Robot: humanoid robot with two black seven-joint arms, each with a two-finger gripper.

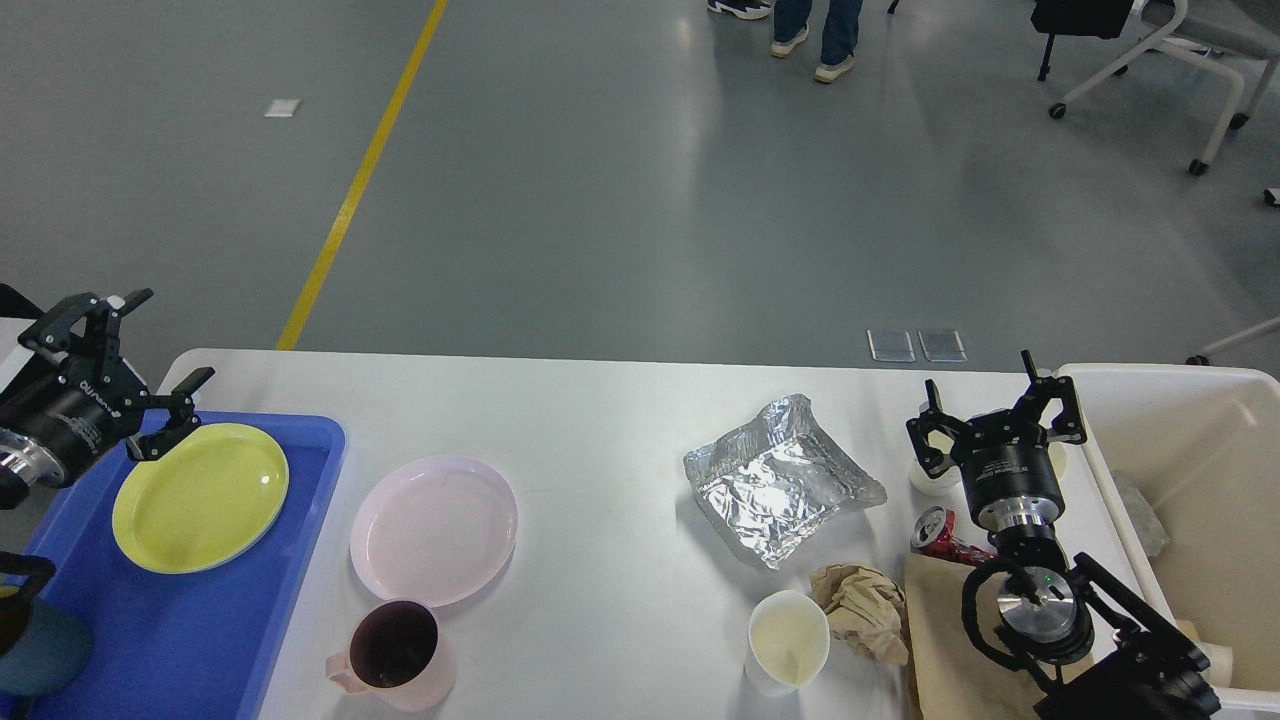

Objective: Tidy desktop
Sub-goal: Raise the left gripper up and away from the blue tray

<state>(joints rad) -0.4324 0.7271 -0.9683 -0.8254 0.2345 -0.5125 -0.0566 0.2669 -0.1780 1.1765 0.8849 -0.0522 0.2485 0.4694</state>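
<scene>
The white desktop (600, 420) fills the lower half of the head view. On it lie a pink plate (433, 530), a pink mug (392, 655), a crumpled foil tray (780, 480), a white paper cup (787, 640), a ball of brown paper (862, 610), a crushed red can (935, 532) and a brown paper sheet (940, 640). My left gripper (150, 370) is open and empty, raised at the table's far left corner, beyond the yellow plate (200, 497). My right gripper (995, 405) stands open and empty over a small white cup (928, 480), between the foil tray and the bin.
A blue tray (200, 620) at the left edge holds the yellow plate and a dark teal mug (35, 650). A cream-white bin (1200, 470) stands at the right edge with scraps inside. Beyond the table are grey floor, a person's legs and chairs.
</scene>
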